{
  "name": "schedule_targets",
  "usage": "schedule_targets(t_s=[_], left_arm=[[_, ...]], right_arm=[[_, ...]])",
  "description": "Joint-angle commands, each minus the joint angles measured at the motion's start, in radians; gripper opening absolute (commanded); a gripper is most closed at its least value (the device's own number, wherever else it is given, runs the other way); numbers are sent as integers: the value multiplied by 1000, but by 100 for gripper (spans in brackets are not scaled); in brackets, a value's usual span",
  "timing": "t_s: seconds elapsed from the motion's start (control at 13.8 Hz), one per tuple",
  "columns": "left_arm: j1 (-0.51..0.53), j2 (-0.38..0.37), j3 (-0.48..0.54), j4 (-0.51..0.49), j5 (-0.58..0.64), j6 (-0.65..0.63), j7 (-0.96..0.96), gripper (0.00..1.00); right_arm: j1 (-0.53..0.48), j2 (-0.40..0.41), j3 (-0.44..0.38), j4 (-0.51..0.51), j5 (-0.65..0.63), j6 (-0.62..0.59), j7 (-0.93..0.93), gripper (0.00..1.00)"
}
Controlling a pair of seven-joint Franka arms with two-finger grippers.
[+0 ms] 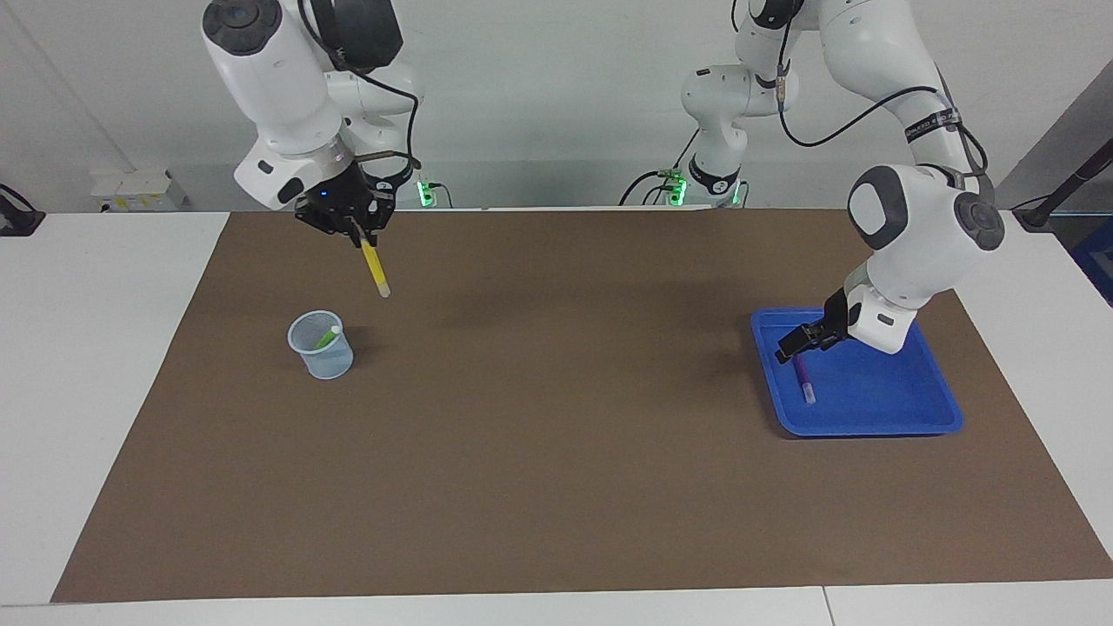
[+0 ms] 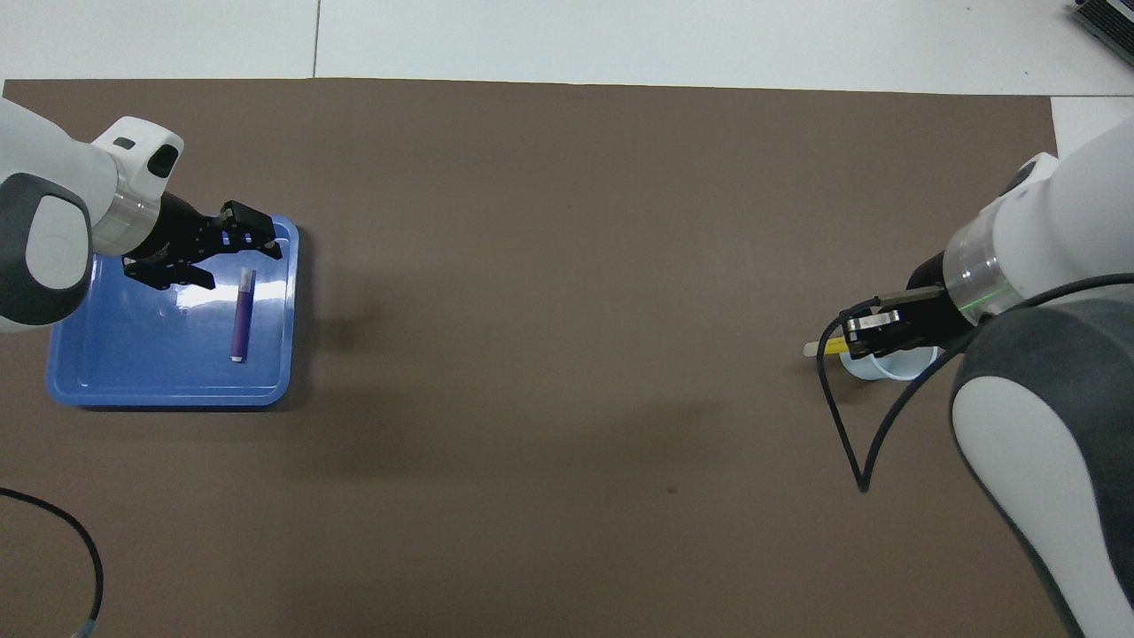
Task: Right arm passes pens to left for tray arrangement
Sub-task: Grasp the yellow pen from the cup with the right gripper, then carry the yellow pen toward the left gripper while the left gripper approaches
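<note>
My right gripper (image 1: 355, 224) (image 2: 873, 324) hangs high over the mat beside the cup, shut on the yellow pen (image 1: 376, 269) (image 2: 824, 347). The pen slants down from it, pale end lowest. The green pen (image 1: 327, 337) leans inside the pale-blue cup (image 1: 322, 349) (image 2: 886, 366). In the blue tray (image 1: 869, 424) (image 2: 168, 390), at the left arm's end of the table, lies the purple pen (image 1: 804, 378) (image 2: 240, 315). My left gripper (image 1: 800, 341) (image 2: 235, 263) hovers open well above the pen, holding nothing.
A brown mat (image 1: 556, 435) (image 2: 567, 266) covers most of the white table. A black cable (image 2: 846, 434) loops down from my right wrist. Another cable (image 2: 62, 532) lies near the left arm's base.
</note>
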Motion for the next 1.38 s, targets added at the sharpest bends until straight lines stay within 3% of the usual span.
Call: schedule_targets(t_s=[0.0, 0.29, 0.72, 0.94, 1.3], left_arm=[[-10, -54, -13, 14, -76, -72, -144, 100], [-11, -104, -14, 9, -248, -105, -310, 100], [-65, -147, -37, -9, -374, -77, -632, 99], [-101, -173, -39, -64, -469, 30, -808, 99], [-178, -294, -39, -293, -638, 347, -954, 99]], right_arm=[[-3, -16, -3, -3, 138, 32, 70, 0], [58, -31, -3, -60, 295, 208, 187, 0], [210, -142, -2, -328, 415, 571, 356, 0], [276, -139, -2, -342, 435, 683, 445, 0], [368, -131, -2, -396, 511, 886, 519, 0]])
